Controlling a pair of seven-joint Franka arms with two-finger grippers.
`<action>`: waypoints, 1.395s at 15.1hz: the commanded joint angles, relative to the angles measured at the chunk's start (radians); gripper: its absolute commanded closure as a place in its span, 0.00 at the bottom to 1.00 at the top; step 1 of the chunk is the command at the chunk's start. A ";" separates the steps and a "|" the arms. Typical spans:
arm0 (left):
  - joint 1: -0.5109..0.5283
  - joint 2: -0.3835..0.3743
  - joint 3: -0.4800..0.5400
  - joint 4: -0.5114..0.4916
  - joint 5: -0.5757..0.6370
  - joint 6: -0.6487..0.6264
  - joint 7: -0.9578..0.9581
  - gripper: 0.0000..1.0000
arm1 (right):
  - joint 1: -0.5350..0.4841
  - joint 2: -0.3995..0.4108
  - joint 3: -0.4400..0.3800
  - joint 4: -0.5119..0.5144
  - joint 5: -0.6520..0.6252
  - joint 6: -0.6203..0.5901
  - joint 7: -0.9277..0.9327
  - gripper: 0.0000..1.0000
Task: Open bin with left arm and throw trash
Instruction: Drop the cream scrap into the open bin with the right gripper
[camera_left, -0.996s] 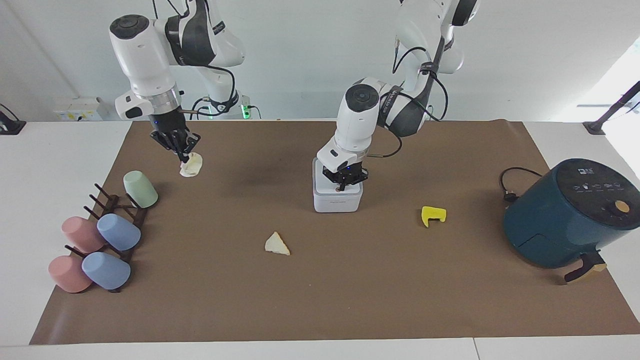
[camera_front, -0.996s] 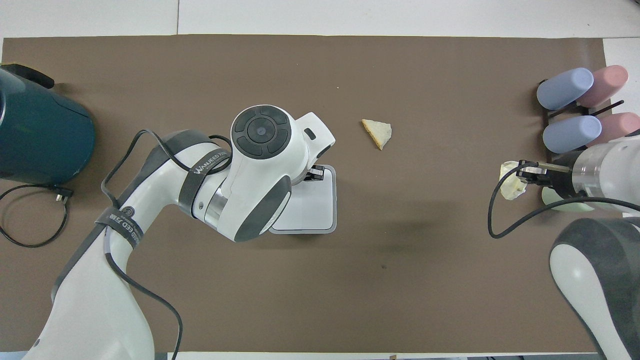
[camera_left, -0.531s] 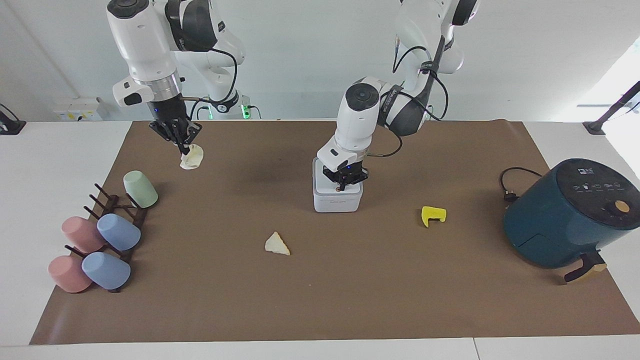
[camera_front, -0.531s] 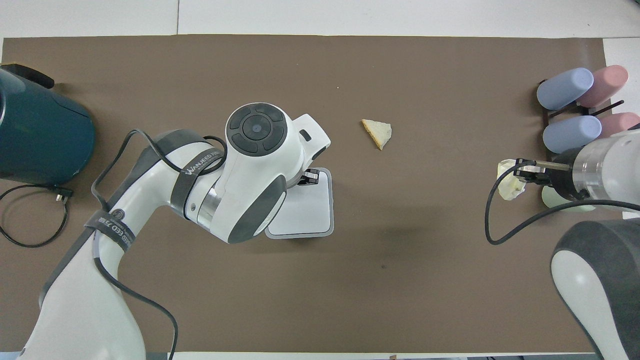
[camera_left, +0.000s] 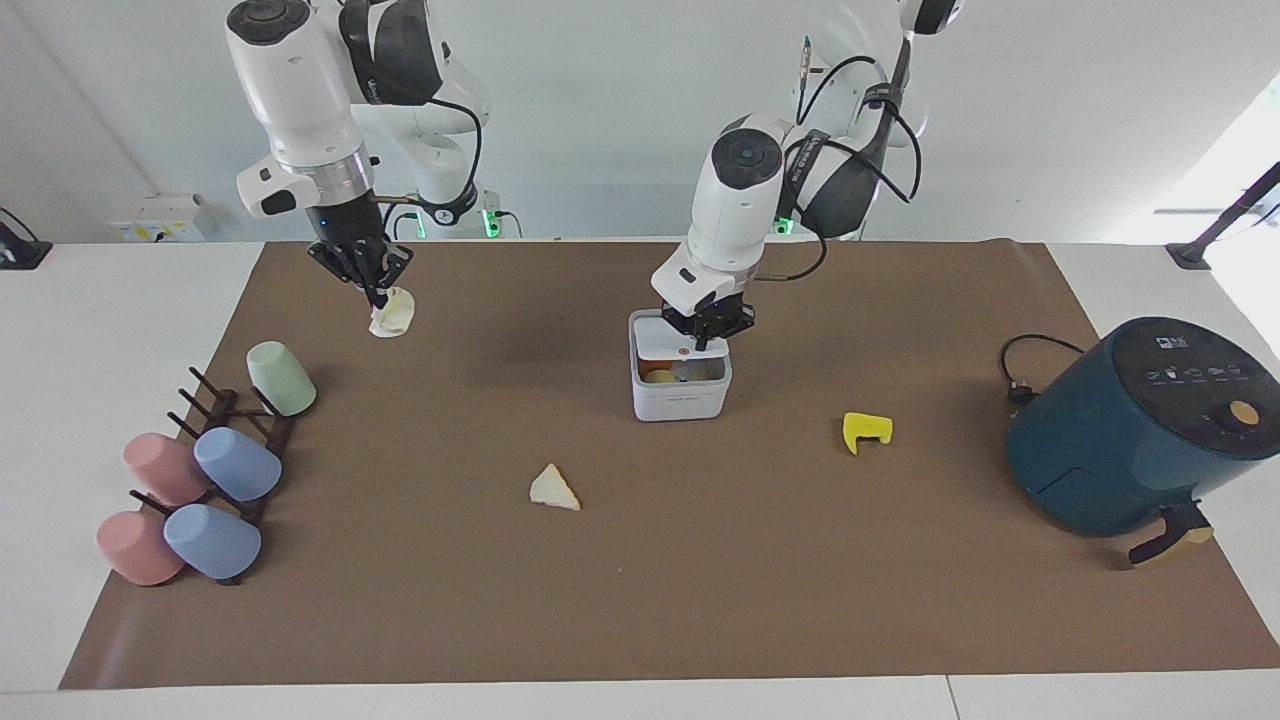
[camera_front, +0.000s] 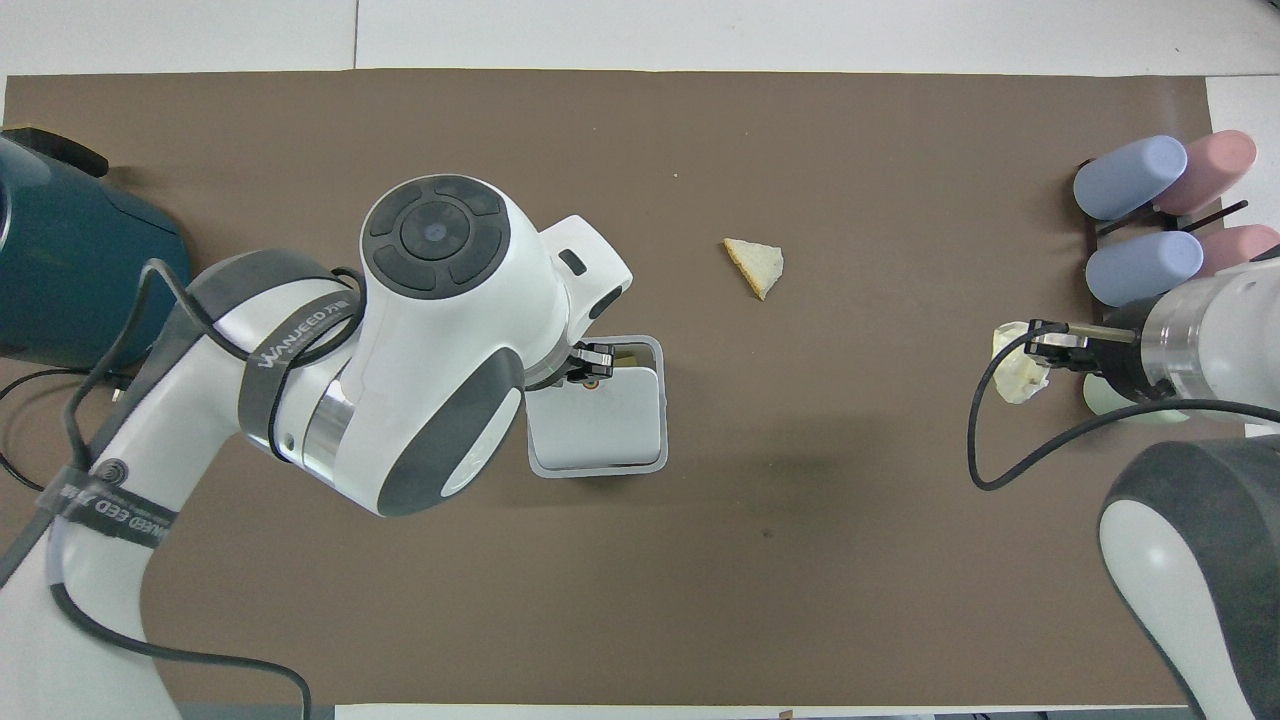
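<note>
A: How far along?

B: Opening part well under way. Lid (camera_left: 664, 341) of the bin (camera_left: 678, 400) tipped up, inside showing, with the left gripper (camera_left: 706, 334) at the lid's free edge by the orange button (camera_left: 683, 352). Cannot tell whether clamped on that edge or only resting against it. Nothing thrown in yet, judging by three scraps outside the bin (some yellowish bits inside it, too small to name).

A: And the right gripper (camera_left: 377, 292)?

B: Closed on the off-white wrinkled scrap (camera_left: 392, 316), raised over the brown mat (camera_left: 640, 600) about midway between the robots' edge and the far edge, toward the right arm's end. Well apart from the bin, so a carry and a drop left for that one.

A: Count, from the right arm's end across?

B: Five cups (camera_left: 235, 465) on one dark rack (camera_left: 225, 405) near the corner farthest from the robots: two pink, two blue, one green. Three scraps: the held one, one cream wedge (camera_left: 553, 489) lying mid-mat, farther from the robots than the bin, and one yellow notched chunk (camera_left: 866, 431) beside the bin toward the left arm's end. One bin, mid-mat. One dark-teal air fryer (camera_left: 1135, 430) on the mat's edge at the left arm's end.

A: Left to do?

B: Three drops, probably with the lid kept up throughout.
</note>
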 joint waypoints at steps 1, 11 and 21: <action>0.042 -0.107 0.003 -0.010 -0.047 -0.092 0.054 1.00 | 0.031 0.002 0.003 0.002 0.030 0.015 -0.004 1.00; 0.213 -0.273 0.008 -0.015 -0.054 -0.312 0.250 1.00 | 0.366 0.187 0.005 0.103 0.168 0.243 0.260 1.00; 0.460 -0.319 0.014 -0.023 -0.045 -0.359 0.497 0.70 | 0.557 0.373 0.005 0.145 0.168 0.477 0.370 1.00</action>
